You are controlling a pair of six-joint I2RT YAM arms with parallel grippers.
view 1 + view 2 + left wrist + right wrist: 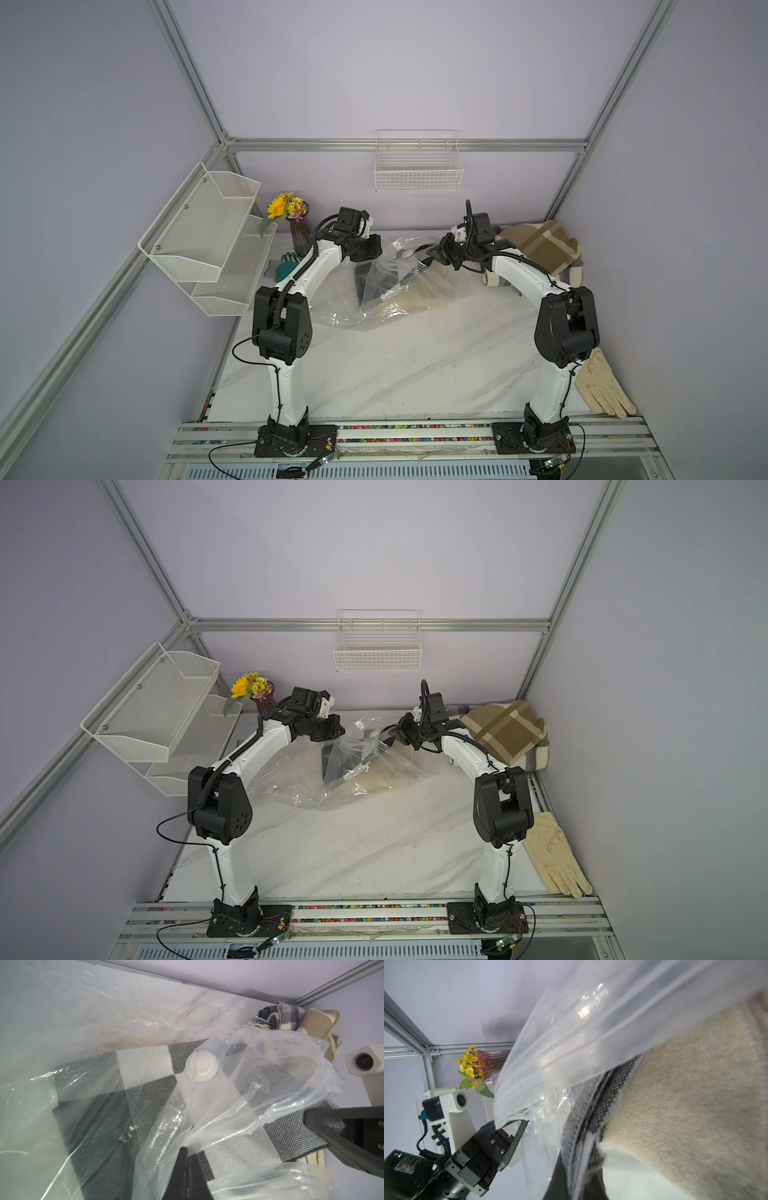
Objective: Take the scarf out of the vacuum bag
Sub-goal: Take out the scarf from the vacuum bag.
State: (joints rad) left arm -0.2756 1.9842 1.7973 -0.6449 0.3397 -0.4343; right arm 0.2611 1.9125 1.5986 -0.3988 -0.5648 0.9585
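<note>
Top views first, and both show the same thing. The vacuum bag (376, 291) lies crumpled at the far middle of the desk (395, 374), with the checked scarf (368, 282) inside it. The left end effector (368, 259) holds the film up, and the right end effector (426, 259) pulls at the scarf. Folded plaid cloths (536, 249) sit in the far right corner.

Left wrist: the left one's fingers (182, 1178) are pressed together on a bunched fold of film. The white valve cap (202, 1066) sits over the scarf.

Right wrist: the bag's zip edge (591, 1039) stretches across, one end pinched by the left end effector. The right one's fingers are closed on the scarf's knit edge. A beige cloth (695, 1105) lies beside that edge.
</note>
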